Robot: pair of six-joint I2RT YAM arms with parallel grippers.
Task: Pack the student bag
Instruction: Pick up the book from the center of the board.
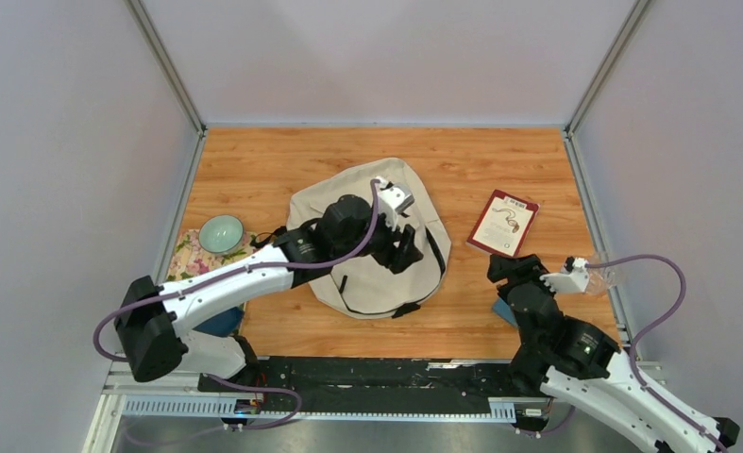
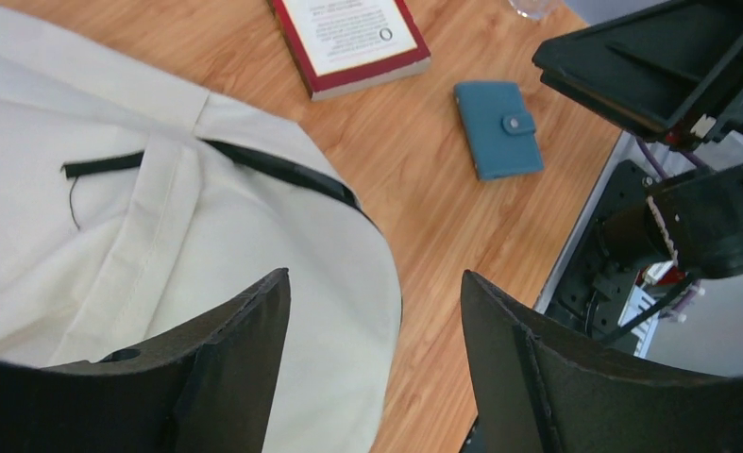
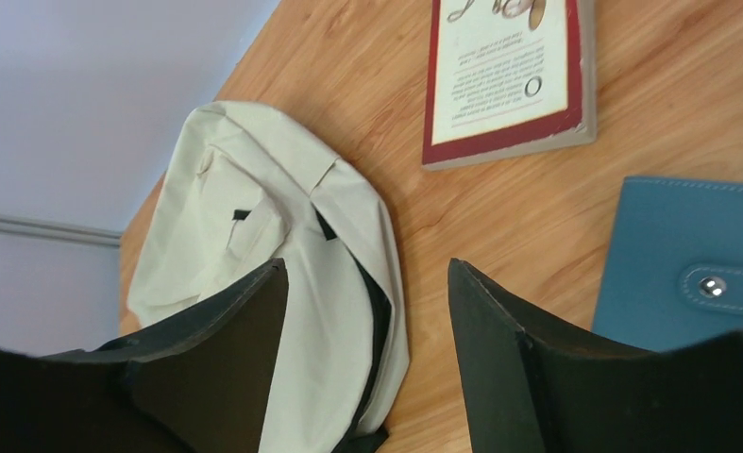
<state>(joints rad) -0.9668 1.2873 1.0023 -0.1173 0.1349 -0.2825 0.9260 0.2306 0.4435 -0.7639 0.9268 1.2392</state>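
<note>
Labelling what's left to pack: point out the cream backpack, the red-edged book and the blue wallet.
Cream-beige soft fabric backpack (image 2: 254,236): left wrist view, bare fabric right of the seam.
Red-bordered rectangular book (image 1: 503,223): top external view, cover centre.
Blue rectangular snap-button wallet (image 2: 496,132): left wrist view, cover middle.

- A wooden desk (image 1: 282,170) carried all the items listed below.
- A red-bordered book (image 1: 503,224) lay flat and closed on the right part of the desk.
- A blue wallet (image 2: 499,129) with a snap tab lay closed near the book, apart from it, toward the near edge.
- A pale green bowl (image 1: 221,233) stood upright on a floral cloth (image 1: 183,260) at the left edge.
</note>
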